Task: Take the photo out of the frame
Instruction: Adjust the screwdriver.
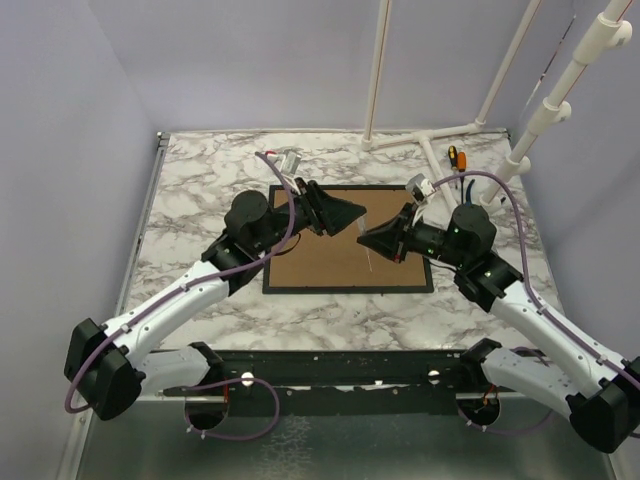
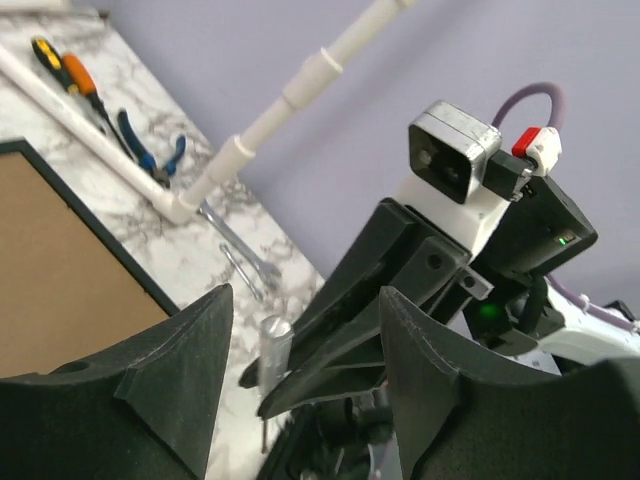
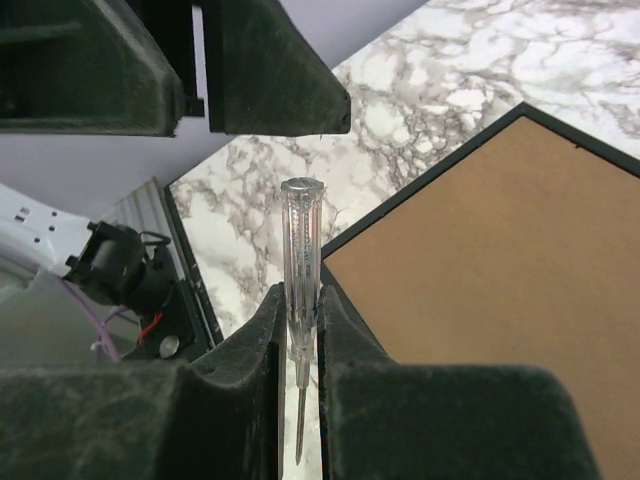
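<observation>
Marbled worktop (image 1: 200, 180) carries the frame (image 1: 320, 268), lying back-up at its middle with the brown board showing. Above its far half the left fingers (image 1: 340, 213) stand spread apart and empty. Just right of them, the right fingers (image 1: 375, 240) pinch a clear-handled screwdriver (image 3: 300, 260), whose handle sticks out past their tips.

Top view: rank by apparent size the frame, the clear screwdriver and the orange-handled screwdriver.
1. frame, by far.
2. clear screwdriver, longer-looking, though it is held up nearer the camera, so unsure.
3. orange-handled screwdriver.
</observation>
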Available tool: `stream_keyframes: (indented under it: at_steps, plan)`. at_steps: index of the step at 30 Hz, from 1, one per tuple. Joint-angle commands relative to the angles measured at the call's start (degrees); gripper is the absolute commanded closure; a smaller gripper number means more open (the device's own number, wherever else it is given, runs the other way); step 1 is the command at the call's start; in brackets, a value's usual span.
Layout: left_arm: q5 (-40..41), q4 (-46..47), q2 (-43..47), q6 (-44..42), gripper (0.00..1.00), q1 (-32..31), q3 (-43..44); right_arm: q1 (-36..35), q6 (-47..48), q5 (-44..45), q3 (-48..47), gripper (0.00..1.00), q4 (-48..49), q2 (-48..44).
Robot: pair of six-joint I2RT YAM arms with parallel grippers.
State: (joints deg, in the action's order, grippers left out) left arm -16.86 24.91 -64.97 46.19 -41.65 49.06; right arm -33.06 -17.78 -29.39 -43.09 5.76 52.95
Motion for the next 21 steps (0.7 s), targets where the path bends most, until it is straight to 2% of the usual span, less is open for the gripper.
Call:
stream_keyframes:
  at_steps: [1, 8, 15, 19, 21]
  plan:
    - [-8.6, -21.3, -2.2, -0.8, 0.39, 0.8, 9.3, -0.2, 2.5, -5.7, -2.8, 0.95, -0.2, 2.1]
    - [-11.2, -29.6, -4.0, -3.5, 0.46, 1.9, 13.6, -0.2, 2.4, -7.3, -3.5, 0.95, 0.2, 3.5]
    - [-11.3, -30.4, -5.6, -3.8, 0.5, 2.0, 12.8, -0.2, 2.4, -8.9, -3.9, 0.95, 0.3, 4.3]
    - [-13.2, -29.7, -7.1, -3.7, 0.66, 2.0, 13.1, -0.2, 2.1, -9.5, -4.6, 0.95, 0.7, 5.4]
    - [-13.6, -29.5, -7.5, -4.1, 0.78, 2.0, 13.1, -0.2, 2.1, -9.2, -5.0, 0.94, 0.5, 5.9]
